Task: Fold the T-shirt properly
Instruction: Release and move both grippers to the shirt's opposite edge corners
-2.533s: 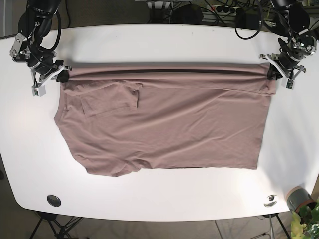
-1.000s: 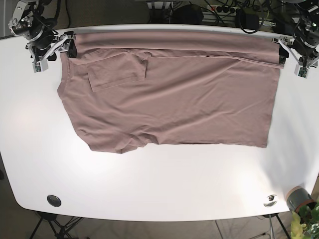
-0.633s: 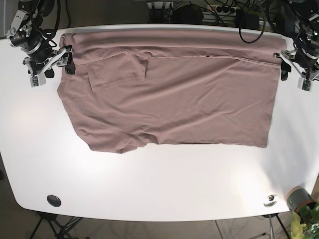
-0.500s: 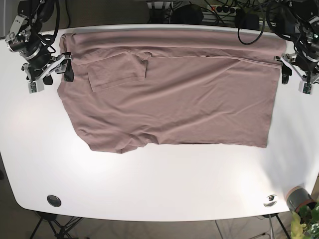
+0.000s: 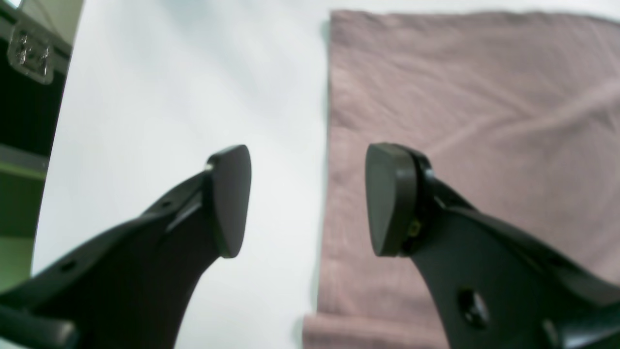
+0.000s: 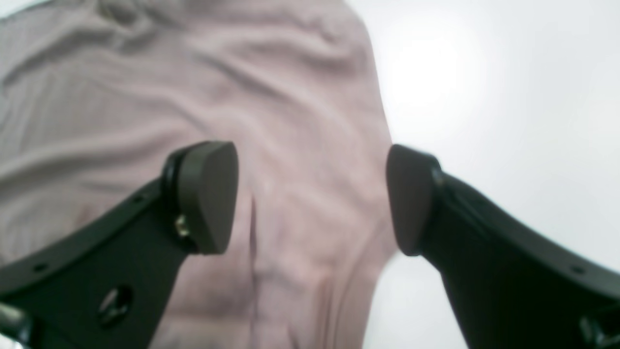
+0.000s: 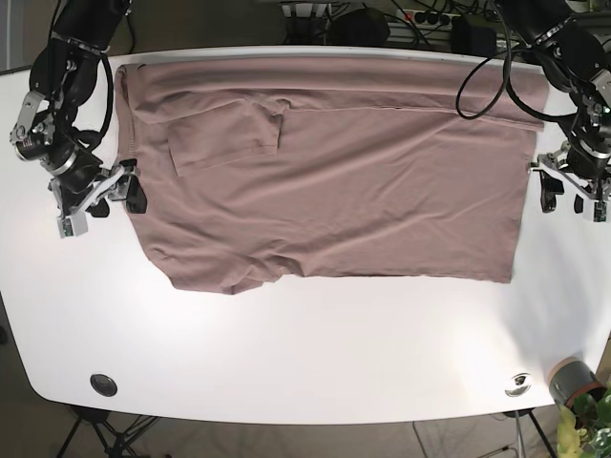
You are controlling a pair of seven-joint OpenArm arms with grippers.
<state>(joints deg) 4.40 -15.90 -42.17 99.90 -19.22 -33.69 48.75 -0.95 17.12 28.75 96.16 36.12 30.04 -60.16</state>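
Observation:
A mauve T-shirt (image 7: 334,191) lies spread flat on the white table (image 7: 305,353), with one sleeve (image 7: 224,134) folded onto its body and a folded band along its far edge. My right gripper (image 7: 103,205) hangs open at the shirt's left side edge. In the right wrist view this gripper (image 6: 310,198) is open above the shirt (image 6: 290,121), holding nothing. My left gripper (image 7: 571,202) stands open just off the shirt's right side edge. In the left wrist view it (image 5: 310,198) straddles the cloth's edge (image 5: 436,97) from above, empty.
A black round fitting (image 7: 103,385) and a silver disc (image 7: 518,385) sit near the table's front edge. A potted plant (image 7: 578,391) stands beyond the front right corner. Cables and power strips (image 7: 420,19) lie behind the far edge.
Both grippers let go of the shirt's far edge, opened, and moved toward the near side along the side edges. The shirt was pulled toward the far edge and now lies still.

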